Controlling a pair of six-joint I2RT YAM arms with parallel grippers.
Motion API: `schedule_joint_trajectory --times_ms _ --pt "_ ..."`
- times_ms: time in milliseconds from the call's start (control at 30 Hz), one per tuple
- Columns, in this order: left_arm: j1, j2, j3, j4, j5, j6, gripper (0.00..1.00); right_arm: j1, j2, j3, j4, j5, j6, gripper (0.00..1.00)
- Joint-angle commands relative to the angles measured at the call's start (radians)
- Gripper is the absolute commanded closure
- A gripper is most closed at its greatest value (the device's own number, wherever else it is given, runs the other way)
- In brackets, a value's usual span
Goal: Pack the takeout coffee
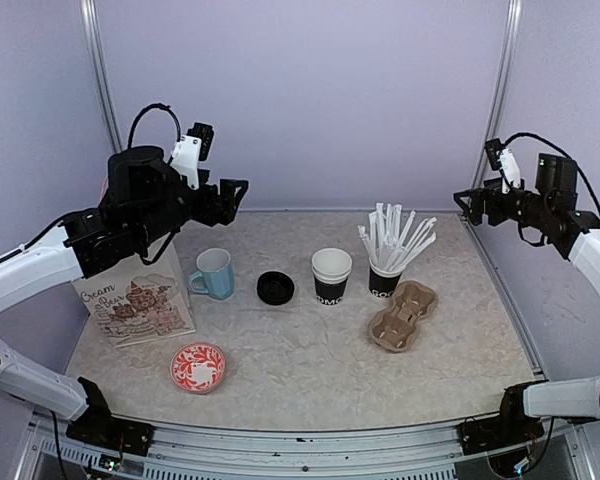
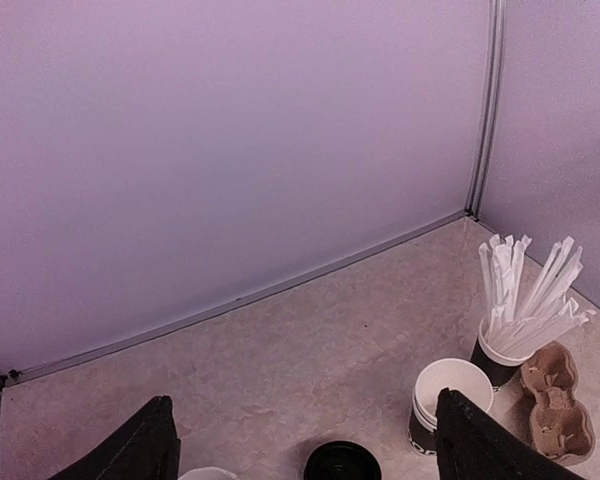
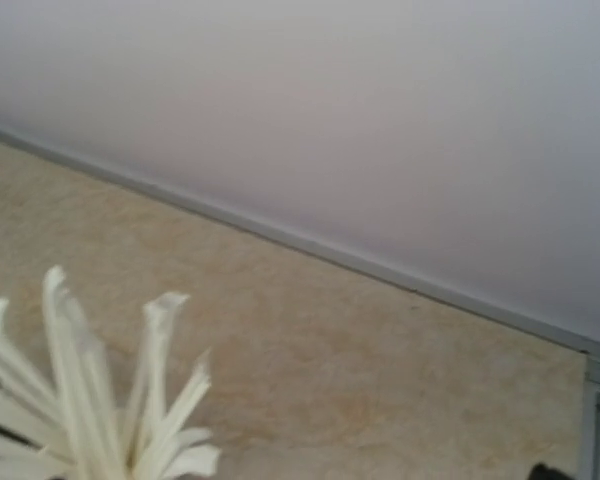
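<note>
Fingers (image 2: 130,450) of left gripper (image 1: 237,198) and right gripper (image 1: 466,207) spread, empty, raised; black paper cups (image 1: 331,275) and lid (image 1: 275,288) apart, centre frame.

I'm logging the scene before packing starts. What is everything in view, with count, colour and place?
paper cups: a nested stack, black, white inside, uncovered, table centre
lid: one, black, flat on the table left of the paper cups, apart from them
straw cup: one, black, right of the paper cup
straws: a bunch, white, standing in the straw cup
mug: one, light blue, left of the lid
cup carrier: one, brown cardboard, nearer than the straw cup
dish: one, red and white pattern, near left
printed bag: one, white with pastry picture, far left
table: one, beige
left gripper: open, raised, back left
right gripper: open, raised, back right
</note>
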Motion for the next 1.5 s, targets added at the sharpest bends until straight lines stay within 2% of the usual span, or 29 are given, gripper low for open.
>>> schedule_joint_trajectory --times_ms 0,133,333,433,567,667,800,967,1100,1233,1467 --pt "-0.023 0.024 -0.056 0.079 0.058 0.050 0.13 -0.011 -0.048 -0.012 -0.061 -0.126 -0.070 0.02" --pt "-0.025 0.063 -0.079 0.100 0.066 0.065 0.12 0.026 -0.051 0.023 -0.173 -0.332 -0.202 0.14" --pt "0.034 0.152 -0.057 0.089 0.178 -0.019 0.16 0.241 0.026 0.173 -0.373 -0.346 -0.392 0.26" --pt "0.057 0.187 -0.025 0.081 0.229 -0.066 0.19 0.415 0.111 0.267 -0.444 -0.224 -0.468 0.30" --pt "0.071 0.239 0.048 0.007 0.250 -0.106 0.21 0.655 0.256 0.339 -0.450 0.060 -0.536 0.39" --pt "0.077 0.267 0.077 -0.019 0.235 -0.126 0.22 0.770 0.390 0.419 -0.465 0.207 -0.540 0.43" --pt "0.096 0.251 0.032 0.007 0.266 -0.148 0.22 0.797 0.608 0.633 -0.592 0.258 -0.472 0.49" --pt "0.122 0.211 -0.019 0.009 0.286 -0.168 0.22 0.799 0.755 0.716 -0.623 0.305 -0.411 0.55" --pt "0.129 0.168 -0.043 0.008 0.261 -0.195 0.22 0.799 0.835 0.756 -0.629 0.345 -0.371 0.62" --pt "0.118 0.129 -0.070 0.040 0.303 -0.199 0.21 0.799 0.878 0.772 -0.630 0.339 -0.359 0.66" --pt "0.118 0.137 -0.059 0.025 0.327 -0.214 0.22 0.799 0.922 0.776 -0.638 0.320 -0.346 0.72"
